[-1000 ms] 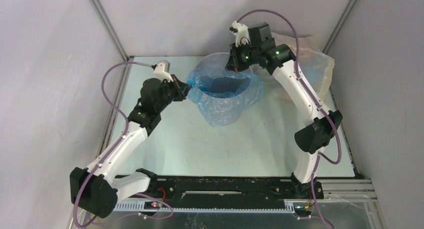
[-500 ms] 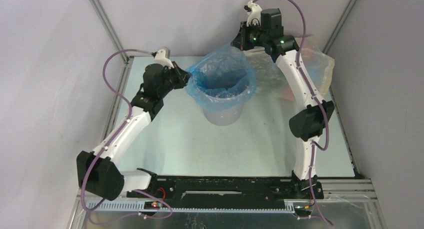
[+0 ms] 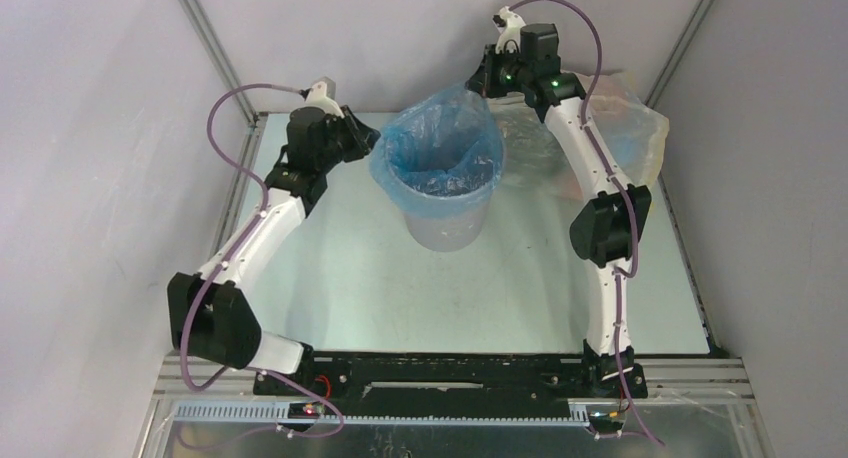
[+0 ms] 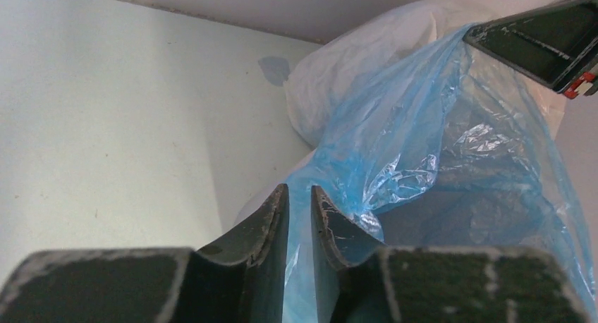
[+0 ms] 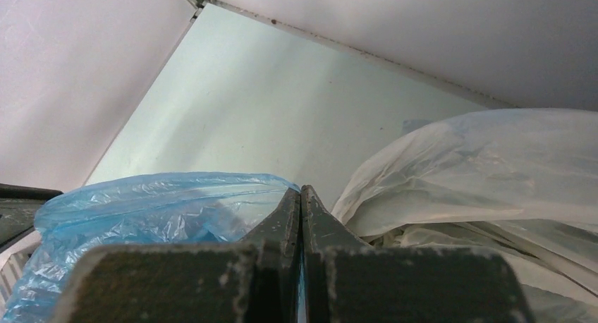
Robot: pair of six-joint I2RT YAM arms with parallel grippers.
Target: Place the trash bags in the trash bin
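Note:
The light-blue trash bag (image 3: 440, 153) hangs open, draped over the rim of the pale grey trash bin (image 3: 447, 223), its far right edge held up by the right gripper alone, its lower part inside the bin. My left gripper (image 3: 372, 143) is slightly open at the bag's left rim; in the left wrist view (image 4: 300, 196) blue film (image 4: 395, 154) runs between its fingers. My right gripper (image 3: 484, 88) is shut on the bag's far right rim; in the right wrist view (image 5: 301, 196) the bag (image 5: 155, 203) spreads to the left of the fingers.
A large clear whitish bag (image 3: 610, 128) stuffed with items lies at the back right, just behind the right arm; it also shows in the right wrist view (image 5: 486, 168). Grey walls enclose the table (image 3: 400, 288) on three sides.
Both grippers have moved and pulled the blue bag wider open. The bag's mouth, earlier slumped over the bin, now spreads wide over the bin, whose lower wall is uncovered.

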